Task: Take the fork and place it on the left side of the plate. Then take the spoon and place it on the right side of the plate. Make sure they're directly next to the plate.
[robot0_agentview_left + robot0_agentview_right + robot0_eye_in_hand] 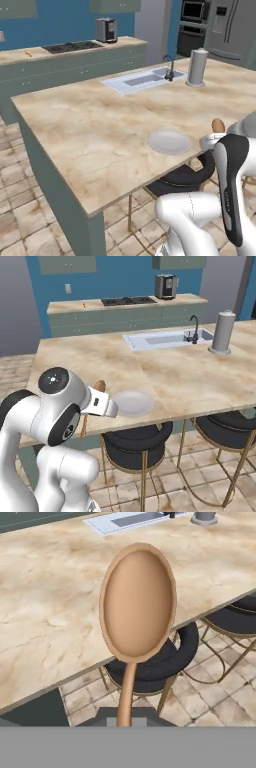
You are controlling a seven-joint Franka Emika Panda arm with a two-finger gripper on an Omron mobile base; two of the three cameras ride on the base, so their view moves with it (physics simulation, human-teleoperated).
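Blue-walled kitchen w/ grey-green cabinets, tan stone-tile floor, and a big island in the middle. No readable labels or writing anywhere (coffee machine, oven and fridge faces are all blank at this res).

Island counter (90,135): broad slab, beige marble-look top w/ brown veining, sharp square edges, on a grey-green base. Back counter (125,306) along the wall has the same tone top, w/ a dark flat cooktop (129,301) set in and a boxy silver-and-black coffee machine to its right. Steel fridge (232,27) and dark built-in oven (192,20) stand at the far right in the left base view.

Sink (162,339): pale rectangular basin sunk in the island, w/ a thin dark curved faucet (194,328). Just beside it, a grey upright cylinder w/ a wider foot (221,332). Round black padded stools (137,438) on thin gold legs sit tucked under the near edge.

The plate (131,403) is flat, round, pale grey-white, shallow rim, lying near the island's front edge.

The gripper (125,721) is clenched on the thin handle of the spoon (137,602), held off the counter near the plate w/ bowl end up: smooth oval bowl, matte brown, wood-like. In the left base view the bowl pokes up just right of the plate.
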